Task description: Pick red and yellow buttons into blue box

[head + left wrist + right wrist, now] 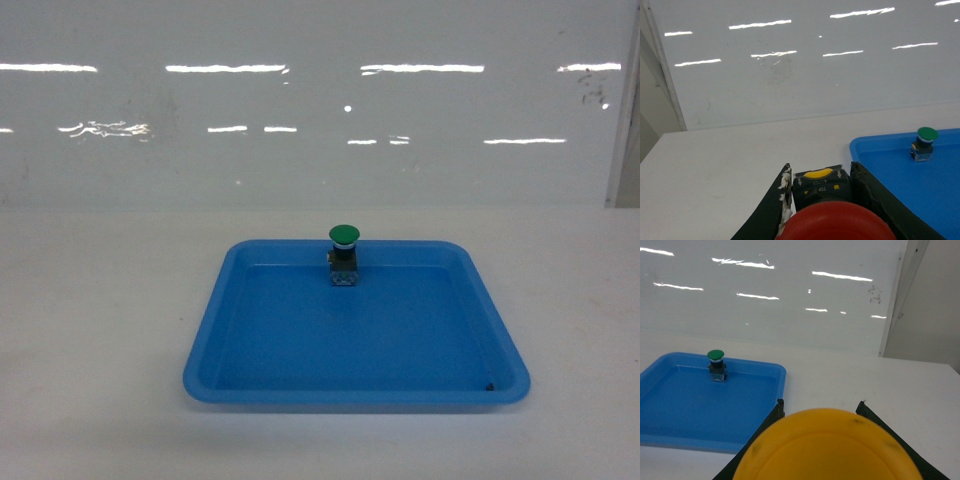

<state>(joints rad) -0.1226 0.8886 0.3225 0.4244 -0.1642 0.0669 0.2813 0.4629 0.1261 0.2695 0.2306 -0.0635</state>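
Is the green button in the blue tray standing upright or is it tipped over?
Upright. The green button stands on its switch body with the cap on top, near the far wall of the blue tray.

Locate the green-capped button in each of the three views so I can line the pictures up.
Head: green button stands upright at centre, inside the shallow blue tray against its far wall.
Left wrist: far right, mid-height, on the tray, beyond the red button held in the left tool.
Right wrist: left, mid-height, on the tray, beyond the yellow button.
Shared landmark: the tray's far wall.
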